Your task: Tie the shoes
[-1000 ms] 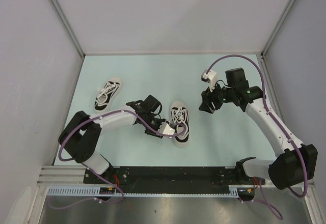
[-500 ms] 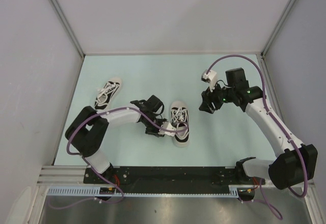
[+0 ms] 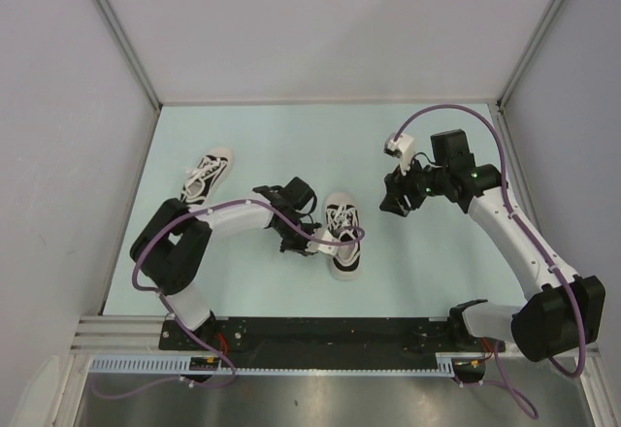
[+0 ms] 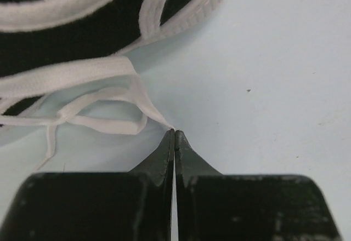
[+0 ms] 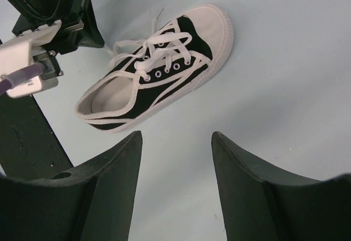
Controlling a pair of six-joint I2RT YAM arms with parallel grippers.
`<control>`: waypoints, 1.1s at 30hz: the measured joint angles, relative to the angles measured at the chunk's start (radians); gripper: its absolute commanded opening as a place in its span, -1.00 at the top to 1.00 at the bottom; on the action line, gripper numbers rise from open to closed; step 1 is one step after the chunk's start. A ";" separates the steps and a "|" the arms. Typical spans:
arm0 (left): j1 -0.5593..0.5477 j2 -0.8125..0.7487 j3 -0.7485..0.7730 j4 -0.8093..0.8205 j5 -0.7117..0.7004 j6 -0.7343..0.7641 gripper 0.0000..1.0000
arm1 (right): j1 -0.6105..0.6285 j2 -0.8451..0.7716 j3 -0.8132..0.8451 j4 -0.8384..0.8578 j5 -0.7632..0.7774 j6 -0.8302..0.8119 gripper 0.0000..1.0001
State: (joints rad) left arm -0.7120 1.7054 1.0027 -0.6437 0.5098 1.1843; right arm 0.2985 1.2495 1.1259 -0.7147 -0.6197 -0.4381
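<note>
Left hand [image 4: 174,134] tight on lace [image 4: 71,75]

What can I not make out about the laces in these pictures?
Left wrist view: the top edge cuts off the black canvas sneaker with white sole; the shut left hand hides how much white lace it pinches.
Top view: the second black sneaker, at the picture's left, is too small to tell if it is tied.
Right wrist view: the left arm hides where the white lace ends.
</note>
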 measured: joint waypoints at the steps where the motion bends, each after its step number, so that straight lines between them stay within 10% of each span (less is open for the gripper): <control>1: -0.003 -0.004 0.002 -0.004 0.004 0.000 1.00 | -0.001 -0.001 0.000 0.000 0.000 0.000 -0.18; 4: -0.032 -0.031 0.007 -0.018 0.023 -0.016 1.00 | -0.002 -0.002 0.000 0.000 -0.001 -0.001 -0.18; 7: -0.074 -0.045 0.021 -0.021 0.045 -0.035 0.43 | -0.002 -0.002 0.000 0.000 -0.004 -0.001 -0.18; 10: -0.097 -0.047 0.023 -0.017 0.050 -0.044 0.30 | -0.003 -0.002 0.000 0.000 -0.006 -0.001 -0.18; 26: 0.038 -0.078 0.009 0.014 0.074 0.031 0.56 | -0.014 -0.003 0.000 -0.008 -0.011 -0.003 -0.18; 33: 0.035 -0.047 0.011 0.029 0.070 0.046 0.29 | -0.021 -0.003 0.000 -0.010 -0.011 -0.003 -0.18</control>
State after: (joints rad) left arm -0.6765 1.6581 1.0138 -0.6144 0.5797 1.2304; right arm 0.2771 1.2461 1.1259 -0.7246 -0.6304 -0.4412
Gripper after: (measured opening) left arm 0.321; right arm 0.589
